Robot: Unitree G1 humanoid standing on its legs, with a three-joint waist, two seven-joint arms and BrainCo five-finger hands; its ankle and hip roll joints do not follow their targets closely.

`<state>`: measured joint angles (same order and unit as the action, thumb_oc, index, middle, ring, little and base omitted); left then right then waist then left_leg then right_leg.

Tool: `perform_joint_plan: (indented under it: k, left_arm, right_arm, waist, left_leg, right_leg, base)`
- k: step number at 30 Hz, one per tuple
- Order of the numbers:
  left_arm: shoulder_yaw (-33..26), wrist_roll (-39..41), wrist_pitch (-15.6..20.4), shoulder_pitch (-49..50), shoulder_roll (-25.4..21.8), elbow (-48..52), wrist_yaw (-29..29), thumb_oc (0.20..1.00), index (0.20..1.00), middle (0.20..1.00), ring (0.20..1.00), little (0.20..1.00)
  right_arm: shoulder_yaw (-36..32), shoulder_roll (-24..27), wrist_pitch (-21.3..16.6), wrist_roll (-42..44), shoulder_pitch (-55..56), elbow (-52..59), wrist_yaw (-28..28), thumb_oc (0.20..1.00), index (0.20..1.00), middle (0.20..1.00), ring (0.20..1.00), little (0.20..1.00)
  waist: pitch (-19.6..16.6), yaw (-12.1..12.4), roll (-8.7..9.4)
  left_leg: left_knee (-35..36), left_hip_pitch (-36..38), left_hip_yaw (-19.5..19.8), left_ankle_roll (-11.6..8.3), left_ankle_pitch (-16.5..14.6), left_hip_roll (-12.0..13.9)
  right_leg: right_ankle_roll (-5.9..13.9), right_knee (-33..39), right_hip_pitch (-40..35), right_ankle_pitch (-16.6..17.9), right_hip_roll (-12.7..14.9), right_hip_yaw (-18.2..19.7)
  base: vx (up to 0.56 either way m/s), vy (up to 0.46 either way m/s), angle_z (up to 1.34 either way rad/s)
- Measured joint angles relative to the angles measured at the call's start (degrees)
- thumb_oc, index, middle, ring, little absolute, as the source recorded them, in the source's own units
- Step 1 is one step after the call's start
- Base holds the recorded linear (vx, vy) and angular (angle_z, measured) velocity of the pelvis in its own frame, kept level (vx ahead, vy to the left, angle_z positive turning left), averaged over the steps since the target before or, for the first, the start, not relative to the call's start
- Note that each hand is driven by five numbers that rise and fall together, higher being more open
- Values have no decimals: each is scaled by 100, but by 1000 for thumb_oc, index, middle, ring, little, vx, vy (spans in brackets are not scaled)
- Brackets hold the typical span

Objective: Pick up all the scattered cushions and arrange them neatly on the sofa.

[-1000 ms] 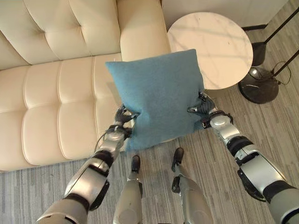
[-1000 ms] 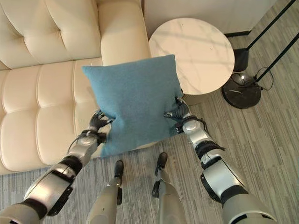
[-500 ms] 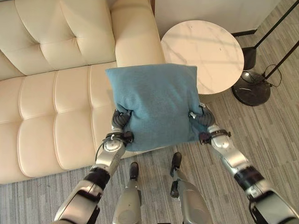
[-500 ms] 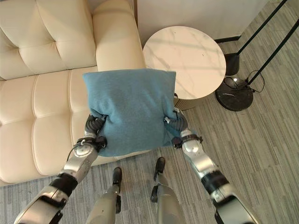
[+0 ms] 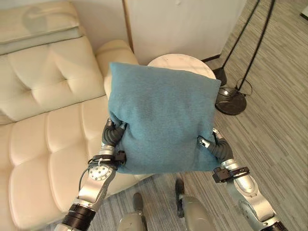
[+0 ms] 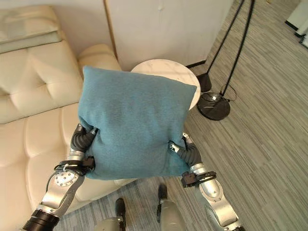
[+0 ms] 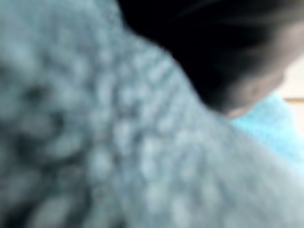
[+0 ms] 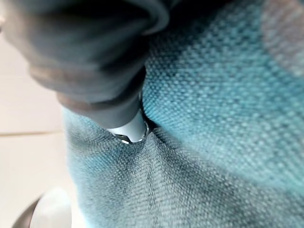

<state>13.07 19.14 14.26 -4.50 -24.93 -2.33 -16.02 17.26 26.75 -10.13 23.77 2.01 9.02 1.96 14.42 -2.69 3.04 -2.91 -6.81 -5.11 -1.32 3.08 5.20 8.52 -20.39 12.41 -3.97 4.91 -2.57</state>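
Between the two hands, held up in the air above the front edge of the sofa, is one teal cushion. The left hand grips its lower left edge, fingers curled into the fabric. The right hand grips the lower right edge, and in the right wrist view a silver-tipped dark grey finger digs into the weave, pinching a fold. The cushion stands nearly upright, its face toward the camera, and it carries no label or writing that can be read.

One cream leather sofa with tufted seat and back panels lies behind and to the left. One round marble-topped table stands just beside the sofa's arm, partly hidden by the cushion. Two thin black poles rise from two dark bases on the striped grey floor.
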Motion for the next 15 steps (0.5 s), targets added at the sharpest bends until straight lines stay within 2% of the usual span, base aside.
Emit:
perform_joint_plan:
  k: [1, 3, 4, 6, 7, 8, 9, 10, 12, 14, 15]
  left_arm:
    - [1, 2, -2, 13, -13, -11, 0, 200, 200, 200, 200, 200]
    - [-47, 6, 9, 111, 38, -19, 0, 200, 200, 200, 200, 200]
    - [-186, 5, 19, 244, 74, -22, 8, 200, 200, 200, 200, 200]
    - [-212, 23, 21, 404, 140, -16, 8, 200, 200, 200, 200, 200]
    - [-205, 60, 21, 472, 149, -18, 8, 200, 200, 200, 200, 200]
    - [-176, 70, 13, 522, 200, -31, 8, 200, 200, 200, 200, 200]
    - [-107, 72, 1, 508, 234, -77, 13, 200, 200, 200, 200, 200]
    - [-21, 87, -5, 504, 230, -120, 21, 200, 200, 200, 200, 200]
    - [125, 129, -71, 500, 237, -171, 94, 200, 200, 200, 200, 200]
    - [220, 129, -77, 482, 240, -178, 233, 200, 200, 200, 200, 200]
    - [231, 129, -77, 471, 243, -178, 269, 200, 200, 200, 200, 200]
  right_arm:
    - [4, 15, -2, -10, -89, -6, -6, 200, 200, 200, 200, 200]
    - [53, 50, -4, -19, -363, -153, -5, 200, 200, 200, 200, 200]
    - [167, 136, -36, -92, -568, -174, -4, 200, 200, 200, 200, 200]
    - [206, 202, -82, -253, -712, -193, -4, 200, 200, 200, 200, 200]
    - [207, 218, -91, -262, -725, -192, -4, 200, 200, 200, 200, 200]
    - [199, 252, -101, -262, -691, -193, -3, 200, 200, 200, 200, 200]
    - [184, 272, -102, -262, -615, -207, -1, 200, 200, 200, 200, 200]
    - [176, 281, -101, -262, -572, -242, 3, 200, 200, 200, 200, 200]
    - [87, 341, -99, -258, -343, -247, 10, 200, 200, 200, 200, 200]
    - [-4, 354, -99, -256, -164, -239, 9, 200, 200, 200, 200, 200]
    - [-31, 356, -99, -255, -121, -233, 8, 200, 200, 200, 200, 200]
  waist:
    - [-4, 74, 6]
    - [-43, 317, -173]
    - [-115, 445, -220]
    - [-178, 711, -395]
    - [-179, 778, -408]
    - [-181, 751, -410]
    - [-169, 695, -354]
    - [-151, 632, -285]
    - [-168, 408, -257]
    - [-166, 239, -215]
    - [-166, 139, -216]
  left_leg:
    - [-36, -17, 118, -46, 40, -33]
    - [-77, -91, 255, -111, 128, 81]
    - [-57, -200, 440, -305, 284, 137]
    - [-62, -521, 799, -532, 488, 431]
    - [-12, -640, 822, -507, 464, 510]
    - [35, -769, 783, -452, 330, 575]
    - [8, -874, 643, -402, -43, 582]
    - [-71, -960, 195, -293, -97, 555]
    - [-389, -872, -683, -257, -171, 468]
    - [-647, -516, -997, -318, -237, 436]
    - [-669, -318, -1066, -380, -292, 446]
  right_leg:
    - [-53, 297, -336, -234, -9, 4]
    - [-329, 339, -412, -407, -175, -1]
    - [-637, -3, -289, -656, -368, -22]
    - [-904, -102, -78, -590, -757, -225]
    - [-1036, -240, 50, -601, -861, -259]
    - [-1153, -305, 161, -575, -823, -419]
    - [-1355, -224, 241, -422, -693, -610]
    - [-1448, -108, 265, -290, -500, -828]
    - [-1441, 448, 77, 14, -250, -1116]
    - [-1497, 946, -148, 222, -112, -1305]
    - [-1385, 1139, -252, 254, -96, -1359]
  base:
    - [-158, -163, 50]
    - [-245, -273, 46]
    - [-304, -279, 59]
    - [-304, -169, 59]
    - [-276, -56, 48]
    - [-250, -17, 71]
    - [-223, -17, 87]
    - [-178, -3, 98]
    - [-111, 18, 98]
    - [-46, 61, 77]
    - [-20, 85, 60]
